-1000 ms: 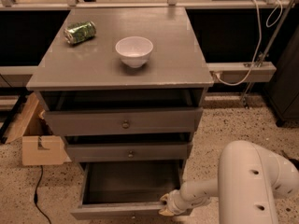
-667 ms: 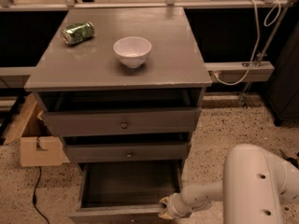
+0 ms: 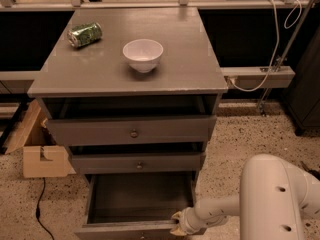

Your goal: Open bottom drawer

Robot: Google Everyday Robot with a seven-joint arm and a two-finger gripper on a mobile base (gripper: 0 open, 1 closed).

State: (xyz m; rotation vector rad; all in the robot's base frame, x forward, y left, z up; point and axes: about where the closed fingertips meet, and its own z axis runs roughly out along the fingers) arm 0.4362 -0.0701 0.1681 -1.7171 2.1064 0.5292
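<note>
In the camera view the bottom drawer (image 3: 140, 204) is at the lower middle of the frame, the lowest of three in the grey table (image 3: 190, 59). It is already pulled well out, so its dark inside shows, and its front edge lies almost at the bottom border; the knob is just visible there. The gripper (image 3: 177, 224) is at the right end of that front edge, touching it or just beside it, at the end of the white arm (image 3: 220, 211) that comes in from the lower right. The jaws are partly open, but I cannot tell whether they hold the edge. I judge the drawer to be stiff wood, not fragile, and light because it looks empty. It should slide straight out, though a pull at one end could twist it and make it stick. The knob in the middle of the front, or the middle of the top edge, would be the better place to hold it. On the table top a white bowl (image 3: 143, 54) and a green can (image 3: 84, 34) lie well apart from the work. Compared with the earlier frames, the drawer front seems a little lower in the frame, so slightly further out, and the gripper has followed it down. The bowl and can have not moved.
</note>
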